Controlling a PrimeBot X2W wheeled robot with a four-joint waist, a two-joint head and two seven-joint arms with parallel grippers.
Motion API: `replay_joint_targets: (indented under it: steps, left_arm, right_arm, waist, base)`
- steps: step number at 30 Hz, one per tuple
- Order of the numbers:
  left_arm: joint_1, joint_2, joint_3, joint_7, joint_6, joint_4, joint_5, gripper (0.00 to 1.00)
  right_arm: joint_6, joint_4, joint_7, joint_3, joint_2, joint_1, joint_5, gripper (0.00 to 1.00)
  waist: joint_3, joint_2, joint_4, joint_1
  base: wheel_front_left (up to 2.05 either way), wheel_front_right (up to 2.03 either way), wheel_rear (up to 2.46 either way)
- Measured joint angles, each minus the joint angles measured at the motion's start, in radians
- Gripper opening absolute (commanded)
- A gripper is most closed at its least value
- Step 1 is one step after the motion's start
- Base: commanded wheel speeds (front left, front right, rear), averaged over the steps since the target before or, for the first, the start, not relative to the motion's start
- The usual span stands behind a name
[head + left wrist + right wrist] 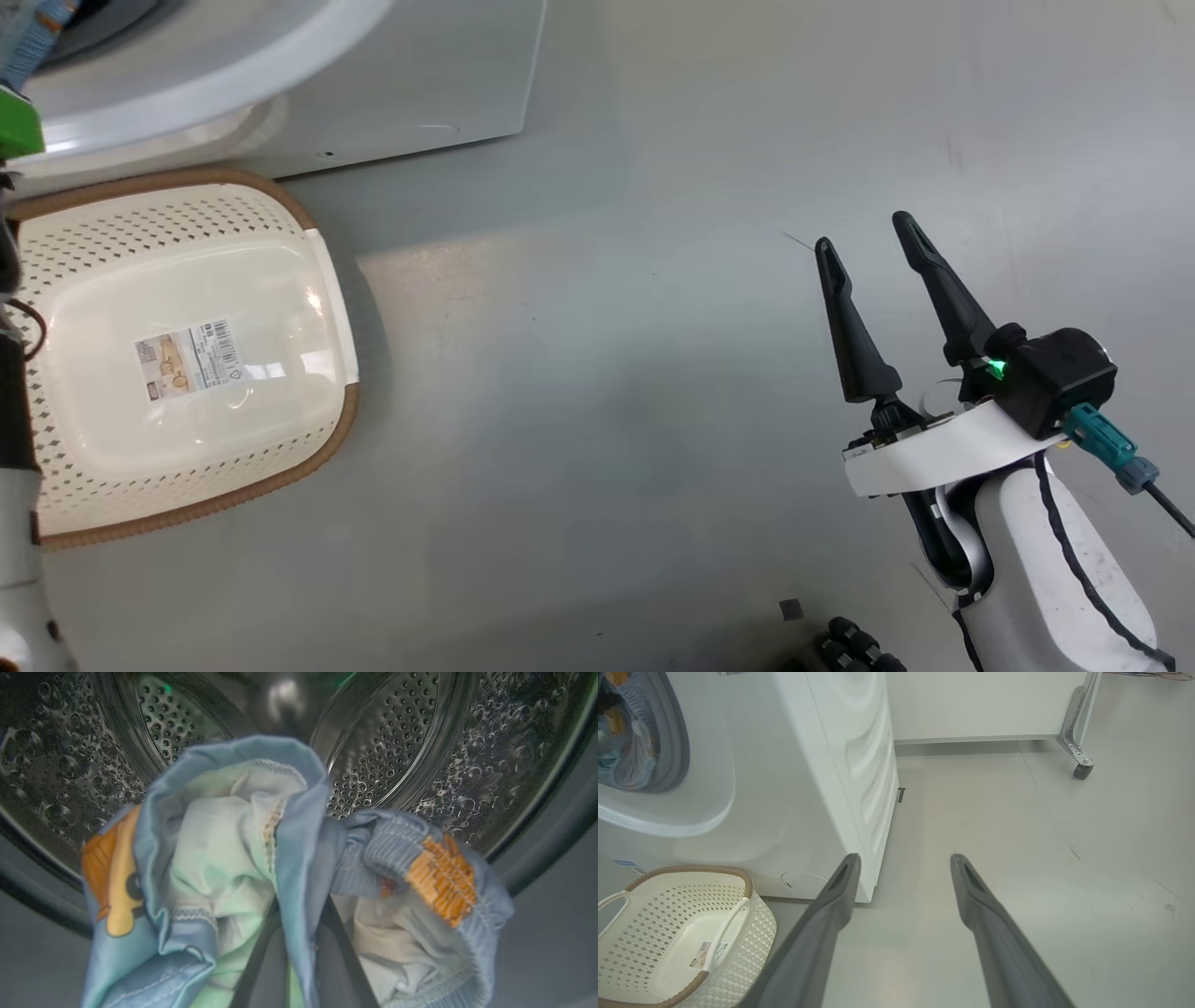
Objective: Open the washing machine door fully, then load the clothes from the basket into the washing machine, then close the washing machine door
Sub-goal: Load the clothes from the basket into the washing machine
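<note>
L wrist view looks into the washing machine's steel drum (387, 760): the clothes (219, 858) hang bunched at its mouth, and the left gripper (299, 919) is pinched nearly shut on a fold of the blue fabric

Head view gives the floor side: the basket (308, 280) sits w/ nothing in it, barcode sticker showing on its bottom, just beside the washing machine (420, 84)

R wrist view takes in machine front, basket and a bit of the clothes in the opening, top left

Right gripper (863, 233): jaws spread wide, holding nothing, touching nothing, over bare floor (607, 392), well apart from the basket
</note>
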Motion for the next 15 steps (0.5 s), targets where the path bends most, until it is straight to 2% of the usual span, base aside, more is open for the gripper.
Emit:
replay_joint_targets:
  steps: [8,15]
  left_arm:
    - [-0.122,0.082,0.009,0.049,0.04,0.079,0.055,0.0]
    - [-0.213,0.158,0.04,0.073,0.058,0.16,0.069,0.0]
  right_arm:
    - [0.0,0.013,0.0,0.025,0.013,0.004,0.009,1.0]
    - [0.0,0.02,0.0,0.025,0.018,0.048,0.017,1.0]
  waist:
    - [-0.005,0.0,-0.078,0.0]
    - [-0.005,0.0,-0.156,0.0]
  base:
    - [0.0,0.0,0.0]
    - [0.0,0.0,0.0]
